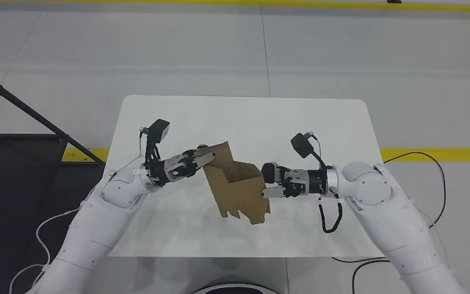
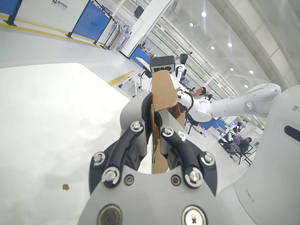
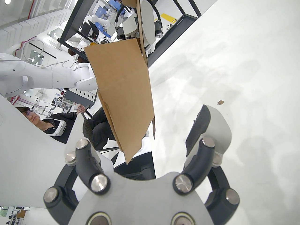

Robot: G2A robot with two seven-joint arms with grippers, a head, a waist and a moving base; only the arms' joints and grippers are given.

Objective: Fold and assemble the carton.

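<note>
A brown cardboard carton (image 1: 233,187), partly opened into a box shape, is held above the middle of the white table (image 1: 323,125). My left gripper (image 1: 200,159) is shut on the carton's left flap; in the left wrist view the carton (image 2: 160,99) stands pinched between the two pads of the gripper (image 2: 153,115). My right gripper (image 1: 266,184) is open at the carton's right side. In the right wrist view a carton (image 3: 124,90) panel hangs between the spread fingers (image 3: 201,122) of the gripper (image 3: 143,129), closer to one side, with a gap to the other pad.
A small brown cardboard scrap (image 2: 65,186) lies on the table, also seen as a scrap (image 3: 220,102) beyond the right gripper. A dark frame (image 1: 29,117) stands off the table's left edge. The far half of the table is bare.
</note>
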